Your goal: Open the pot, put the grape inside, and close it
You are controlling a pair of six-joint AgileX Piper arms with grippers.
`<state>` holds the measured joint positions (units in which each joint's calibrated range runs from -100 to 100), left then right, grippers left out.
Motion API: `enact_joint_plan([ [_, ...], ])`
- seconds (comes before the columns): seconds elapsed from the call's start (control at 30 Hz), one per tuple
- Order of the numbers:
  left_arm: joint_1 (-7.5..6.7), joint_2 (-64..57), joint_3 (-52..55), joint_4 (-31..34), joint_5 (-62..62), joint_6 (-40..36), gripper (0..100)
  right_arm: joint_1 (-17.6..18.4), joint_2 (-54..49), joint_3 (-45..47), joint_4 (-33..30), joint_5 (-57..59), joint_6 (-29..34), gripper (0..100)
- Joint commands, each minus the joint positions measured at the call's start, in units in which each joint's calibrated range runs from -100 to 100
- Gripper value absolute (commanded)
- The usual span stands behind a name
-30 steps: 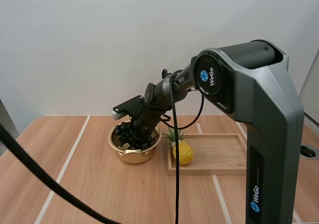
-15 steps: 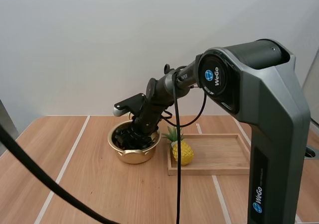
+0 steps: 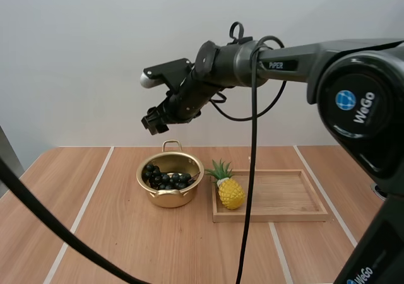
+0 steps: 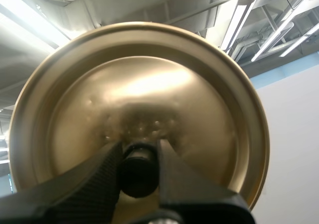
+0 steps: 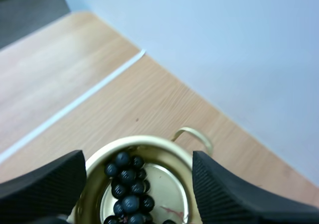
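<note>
Hovering high above the pot (image 3: 170, 199), the right gripper (image 3: 153, 121) has its fingers (image 5: 45, 184) spread wide with nothing between them. The right wrist view looks at a slant through that gap into the open pot. The grape bunch (image 3: 165, 178) lies inside, dark berries heaped toward one side with bare metal bottom showing beside them. The pot sits lidless on the tabletop (image 3: 126, 246), just beside the wooden tray (image 3: 284, 199). A toy pineapple (image 3: 231, 194) stands on the tray's corner nearest the pot, leaves close to the rim; whether they touch the pot can't be told.

The left gripper (image 4: 139, 157) is clenched on the black knob (image 4: 139, 171) of the gold lid (image 4: 149, 99), one finger on each side. The lid is carried off the pot and tipped up against the ceiling, probably held aside so the opening stayed free for the grapes.

Judgement: opening and grape placement look done, and only closing is left. The right arm's height likely serves to clear the space over the pot for the lid. The lid needs to come down level and centred on the rim. The pineapple leaves near the rim could snag it.
</note>
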<state>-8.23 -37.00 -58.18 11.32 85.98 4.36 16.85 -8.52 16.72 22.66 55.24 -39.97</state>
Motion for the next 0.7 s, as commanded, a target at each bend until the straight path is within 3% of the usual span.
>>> enact_joint_plan([
  [0.0, -0.08, 0.0, 0.0, 0.7, -0.4, -0.1, 0, -1.9, -6.4, -1.2, -0.8, -0.5, 0.9, 100],
  [0.47, -0.08, 0.0, 0.0, 0.7, -0.4, -0.1, 0, -18.5, -33.2, -6.6, -0.7, -0.8, 1.9, 100],
  [0.67, -0.08, 0.0, 0.0, 0.7, 1.1, -0.1, 0, -21.2, -41.6, -11.4, -4.2, -0.7, 4.7, 100],
])
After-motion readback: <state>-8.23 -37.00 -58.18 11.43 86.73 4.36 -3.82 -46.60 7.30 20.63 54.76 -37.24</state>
